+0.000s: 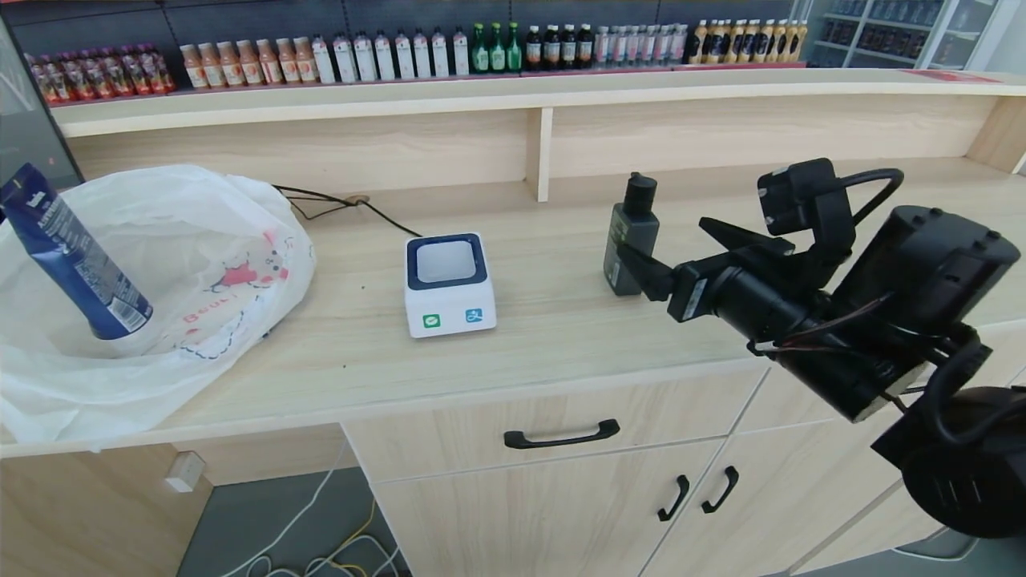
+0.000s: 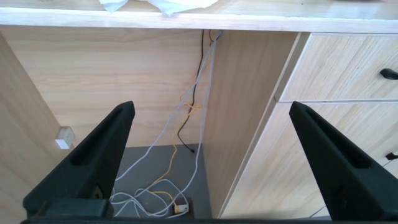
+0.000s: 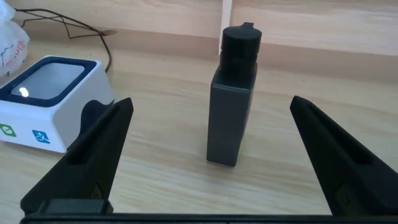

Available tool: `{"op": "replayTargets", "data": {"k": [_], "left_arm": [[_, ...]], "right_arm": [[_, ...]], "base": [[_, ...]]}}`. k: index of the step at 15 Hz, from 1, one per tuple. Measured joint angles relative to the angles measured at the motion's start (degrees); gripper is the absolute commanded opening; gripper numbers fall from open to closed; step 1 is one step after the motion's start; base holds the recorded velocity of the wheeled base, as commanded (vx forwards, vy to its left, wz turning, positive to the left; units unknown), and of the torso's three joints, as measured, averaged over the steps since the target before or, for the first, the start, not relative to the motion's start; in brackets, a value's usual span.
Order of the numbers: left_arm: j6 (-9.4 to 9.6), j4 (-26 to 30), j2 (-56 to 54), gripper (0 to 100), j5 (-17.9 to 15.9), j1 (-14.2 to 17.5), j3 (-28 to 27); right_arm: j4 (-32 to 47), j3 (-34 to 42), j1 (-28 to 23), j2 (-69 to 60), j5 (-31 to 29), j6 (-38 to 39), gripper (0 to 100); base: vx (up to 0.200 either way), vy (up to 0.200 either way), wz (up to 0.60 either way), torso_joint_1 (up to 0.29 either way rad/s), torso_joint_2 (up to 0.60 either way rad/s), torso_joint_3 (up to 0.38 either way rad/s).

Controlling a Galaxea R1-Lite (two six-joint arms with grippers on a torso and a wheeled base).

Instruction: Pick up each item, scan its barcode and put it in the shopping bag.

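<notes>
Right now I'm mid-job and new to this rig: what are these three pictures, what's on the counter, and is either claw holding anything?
This is a two-armed robot at a wooden counter. The wide picture is from its head; the other two look out from each wrist, between that claw's black fingers. On the counter: a white shopping bag with a blue tube standing in it, a white scanner, and a grey bottle. The right claw is open, facing the bottle, holding nothing. The left claw is open and empty, down by the cupboards.
</notes>
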State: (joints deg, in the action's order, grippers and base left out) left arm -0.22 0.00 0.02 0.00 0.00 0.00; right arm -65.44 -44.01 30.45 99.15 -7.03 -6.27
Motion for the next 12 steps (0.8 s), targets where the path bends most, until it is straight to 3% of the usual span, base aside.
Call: {"op": "replayTargets", "data": {"k": [3, 12], "left_arm": [[-0.02, 0.0, 0.0, 100, 0.02, 0.0, 0.0], [-0.02, 0.0, 0.0, 100, 0.02, 0.0, 0.0]], "right_arm": [[6.11, -5.27, -0.02, 0.35, 0.0, 0.13, 100], [6.35, -10.7, -3.94, 6.86, -0.27, 1.02, 100]], "base": [[0.0, 0.0, 0.0, 0.0, 0.0, 0.0], [0.0, 0.0, 0.0, 0.0, 0.0, 0.0]]}}
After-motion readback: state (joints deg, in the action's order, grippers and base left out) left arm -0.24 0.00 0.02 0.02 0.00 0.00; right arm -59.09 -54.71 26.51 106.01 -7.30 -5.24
